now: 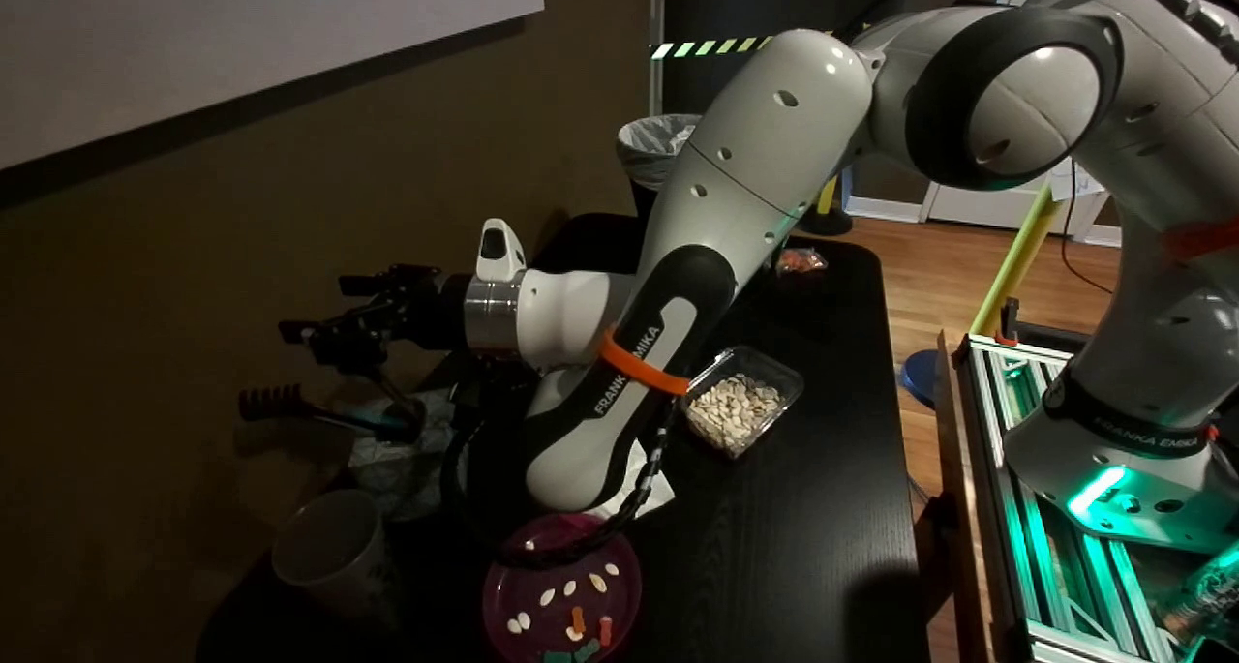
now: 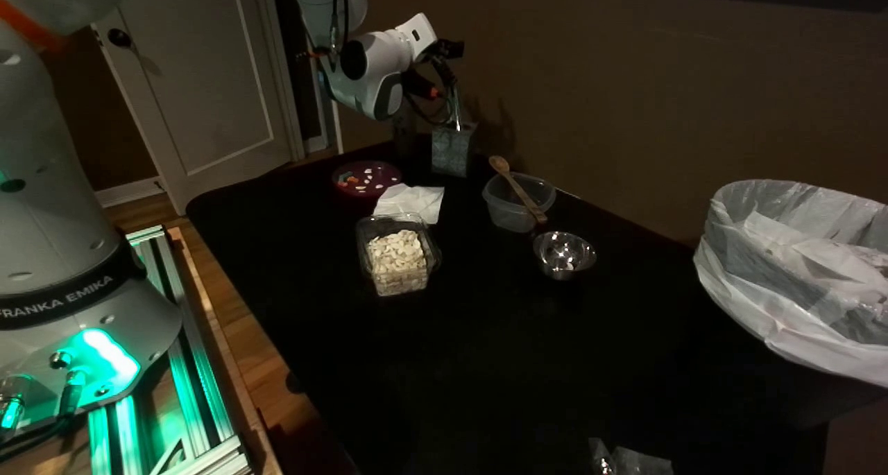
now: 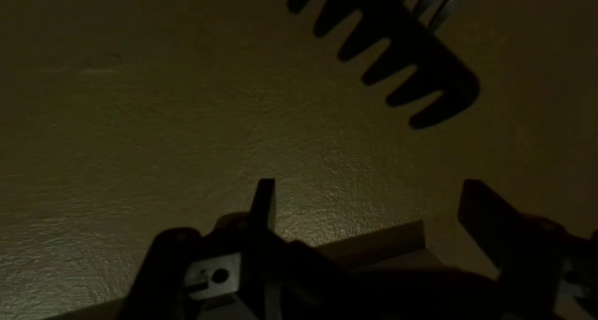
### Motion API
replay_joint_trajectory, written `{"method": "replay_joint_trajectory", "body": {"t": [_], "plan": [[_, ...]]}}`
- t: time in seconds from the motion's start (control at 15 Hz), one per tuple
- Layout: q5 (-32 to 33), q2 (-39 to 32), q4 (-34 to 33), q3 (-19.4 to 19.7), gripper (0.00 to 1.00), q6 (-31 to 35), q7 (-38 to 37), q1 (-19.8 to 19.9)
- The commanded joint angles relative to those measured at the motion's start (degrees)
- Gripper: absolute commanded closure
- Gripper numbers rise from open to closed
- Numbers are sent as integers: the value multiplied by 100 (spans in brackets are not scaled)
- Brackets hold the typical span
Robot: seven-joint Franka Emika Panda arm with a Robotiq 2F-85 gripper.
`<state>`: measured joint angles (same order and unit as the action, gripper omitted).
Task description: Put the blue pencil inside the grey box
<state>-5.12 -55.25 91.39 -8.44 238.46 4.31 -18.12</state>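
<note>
The grey box (image 1: 392,479) stands upright near the wall and holds dark-handled utensils; it also shows in an exterior view (image 2: 452,154). My gripper (image 1: 315,307) is above the box near the wall, pointing towards the wall. In the wrist view my gripper (image 3: 369,180) is open, with its fingers wide apart and nothing between them. A dark toothed utensil (image 1: 276,402) sticks out of the box below the gripper; its toothed head shows at the top of the wrist view (image 3: 397,49). I cannot make out the blue pencil in any view.
A clear tub of beige bits (image 2: 399,256), a purple bowl (image 2: 368,177), a white napkin (image 2: 411,201), a plastic tub (image 2: 513,204) with a wooden spoon, and a metal bowl (image 2: 563,256) are on the table. A cup (image 1: 329,547) stands beside the grey box. The wall (image 3: 187,124) is close ahead.
</note>
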Motion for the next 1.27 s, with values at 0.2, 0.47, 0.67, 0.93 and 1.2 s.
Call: {"method": "replay_joint_trajectory", "body": {"t": [0.2, 0.47, 0.67, 0.93, 1.2], "plan": [[-264, 99, 10, 66, 0, -51, 81, -21], [-225, 222, 145, 26, 0, -72, -64, 73], [-101, 642, 866, 156, 0, -291, 68, 195], [-379, 1138, 2010, 344, 0, -371, 190, 407], [1195, 1448, 3058, 35, 0, -240, -950, 1170]]}}
